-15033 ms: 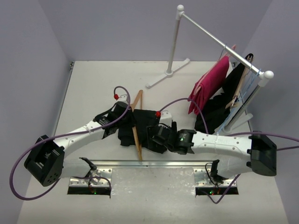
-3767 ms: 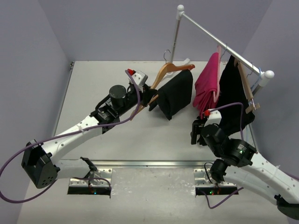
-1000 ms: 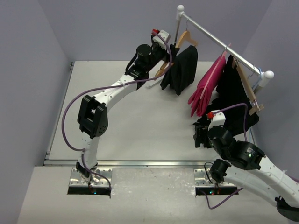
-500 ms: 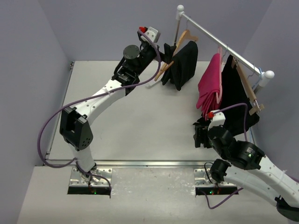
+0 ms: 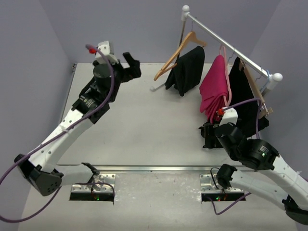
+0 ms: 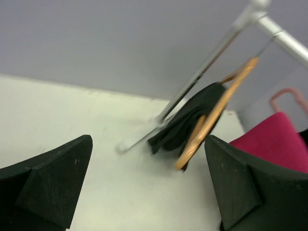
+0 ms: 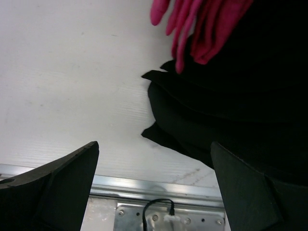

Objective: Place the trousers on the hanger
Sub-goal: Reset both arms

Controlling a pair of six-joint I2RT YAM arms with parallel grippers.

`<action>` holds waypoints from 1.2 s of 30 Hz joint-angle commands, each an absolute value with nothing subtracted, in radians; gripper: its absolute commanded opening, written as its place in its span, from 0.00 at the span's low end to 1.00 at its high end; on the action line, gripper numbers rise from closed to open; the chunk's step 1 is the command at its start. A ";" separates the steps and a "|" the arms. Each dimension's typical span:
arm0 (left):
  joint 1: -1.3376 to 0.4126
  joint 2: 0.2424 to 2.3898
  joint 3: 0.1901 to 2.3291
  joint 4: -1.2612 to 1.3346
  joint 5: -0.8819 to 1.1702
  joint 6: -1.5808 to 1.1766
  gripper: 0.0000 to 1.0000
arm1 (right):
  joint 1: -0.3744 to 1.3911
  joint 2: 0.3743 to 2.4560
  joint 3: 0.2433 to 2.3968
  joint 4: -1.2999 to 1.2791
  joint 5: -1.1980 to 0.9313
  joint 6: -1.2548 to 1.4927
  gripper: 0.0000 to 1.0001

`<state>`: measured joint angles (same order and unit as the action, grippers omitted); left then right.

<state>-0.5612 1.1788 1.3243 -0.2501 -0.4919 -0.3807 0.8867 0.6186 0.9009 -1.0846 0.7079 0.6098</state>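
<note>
Two end effectors: the left end effector point(image 5: 131, 66) and the right end effector point(image 5: 210, 135) both have their jaws spread wide and hold nothing.
Left end effector: raised over the far left of the bench point(image 5: 144, 125), touching nothing.
Hanger point(image 5: 179, 50): well to the right of the left end effector, tilted under the rail point(image 5: 226, 41). Its hook seems to sit on the bar, though it is too thin to be sure.
Trousers point(image 5: 185, 70): draped over the hanger's lower bar, apart from both end effectors.
Pink garment point(image 5: 214, 89): hanging on the rail just beyond the right end effector.
Right end effector: low over the bench, with a black garment point(image 7: 240, 96) heaped ahead of it and to its right.
</note>
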 commanded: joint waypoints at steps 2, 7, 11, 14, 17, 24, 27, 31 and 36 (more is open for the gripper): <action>-0.546 0.937 1.104 -0.584 -0.635 -0.573 1.00 | 0.887 0.636 1.067 -1.237 0.817 0.645 0.99; -0.546 0.809 1.029 -0.784 -0.710 -0.630 1.00 | 0.887 0.584 1.108 -1.249 0.807 0.617 0.99; -0.546 0.690 0.937 -0.809 -0.818 -0.579 1.00 | 0.887 0.543 1.131 -1.310 0.795 0.635 0.99; -0.546 0.600 0.853 -0.741 -0.858 -0.511 1.00 | 0.887 0.492 1.141 -1.323 0.802 0.638 0.99; -0.546 0.527 0.759 -0.686 -0.845 -0.496 1.00 | 0.887 0.419 1.143 -1.321 0.809 0.606 0.99; -0.543 0.446 0.729 -0.626 -0.856 -0.480 1.00 | 0.888 0.395 1.144 -1.324 0.818 0.600 0.99; -0.542 0.438 0.724 -0.624 -0.854 -0.477 1.00 | 0.887 0.417 1.141 -1.319 0.817 0.591 0.99; -0.540 0.437 0.722 -0.626 -0.854 -0.479 1.00 | 0.888 0.447 1.139 -1.311 0.825 0.592 0.99; -0.532 0.417 0.701 -0.610 -0.845 -0.471 1.00 | 0.887 0.454 1.109 -1.263 0.827 0.563 0.99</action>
